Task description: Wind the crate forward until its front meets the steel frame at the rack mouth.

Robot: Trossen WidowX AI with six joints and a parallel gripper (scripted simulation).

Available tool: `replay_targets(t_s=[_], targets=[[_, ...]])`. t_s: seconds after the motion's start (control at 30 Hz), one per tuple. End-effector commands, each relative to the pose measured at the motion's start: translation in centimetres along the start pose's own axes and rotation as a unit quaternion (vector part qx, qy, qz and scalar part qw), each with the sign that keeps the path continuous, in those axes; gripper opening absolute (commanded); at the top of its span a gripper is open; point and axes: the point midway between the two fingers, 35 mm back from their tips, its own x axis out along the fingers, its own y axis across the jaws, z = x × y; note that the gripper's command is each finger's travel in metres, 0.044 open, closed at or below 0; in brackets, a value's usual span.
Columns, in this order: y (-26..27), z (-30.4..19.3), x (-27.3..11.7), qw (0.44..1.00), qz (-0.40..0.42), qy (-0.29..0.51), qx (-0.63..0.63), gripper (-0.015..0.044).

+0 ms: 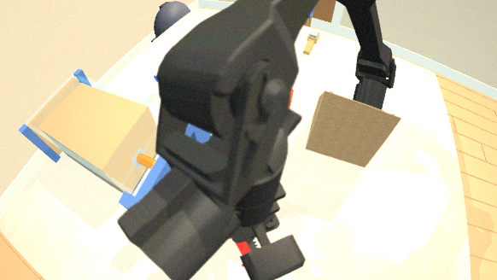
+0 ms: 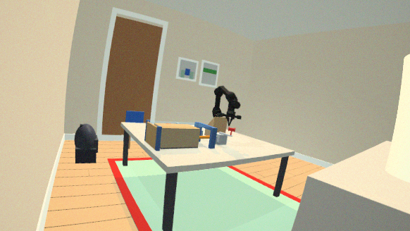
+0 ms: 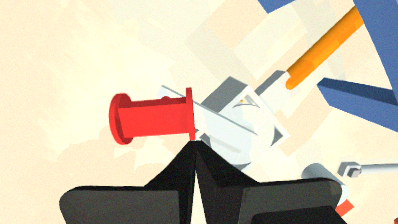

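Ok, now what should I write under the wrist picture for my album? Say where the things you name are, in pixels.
Closed gripper (image 1: 251,252) (image 2: 230,125) (image 3: 195,146) beside a red-handled crank (image 2: 231,130) (image 3: 155,119) on the grey winch (image 2: 221,138) (image 3: 225,97).

"Looking like smooth, matt black plastic on the arm (image 1: 230,64) (image 2: 234,103)?"
"Yep. Looking smooth, plastic-like on the red grip (image 1: 243,248) (image 2: 231,130) (image 3: 155,120), metallic on the grey winch (image 2: 221,138) (image 3: 227,95)."
"And crate (image 1: 91,124) (image 2: 177,136)?"
"Looking matt, wood-like. Showing wood planks on the floor (image 1: 484,128) (image 2: 70,197)."

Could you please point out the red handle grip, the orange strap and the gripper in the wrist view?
Red handle grip (image 3: 155,120): wrist view, middle of its barrel.
Orange strap (image 3: 322,49): wrist view, midway along its visible length.
Gripper (image 3: 195,146): wrist view, between its fingertips.
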Motion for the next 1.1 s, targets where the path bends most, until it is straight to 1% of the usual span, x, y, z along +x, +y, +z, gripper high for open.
replay_targets(t_s=[0.0, 0.7, 0.8, 0.97, 1.07], targets=[[-0.1, 0.1, 0.3, 1.0, -0.004, 0.003, -0.002, 0.0], [0.1, 2.8, 0.2, 1.0, -0.004, 0.002, -0.001, 0.0], [0.2, 2.8, -0.9, 1.0, -0.003, 0.002, 0.0, 0.0], [0.2, 2.5, -4.8, 1.0, -0.003, 0.002, 0.001, 0.0], [0.2, 2.5, -4.9, 1.0, -0.003, 0.002, 0.001, 0.0]])
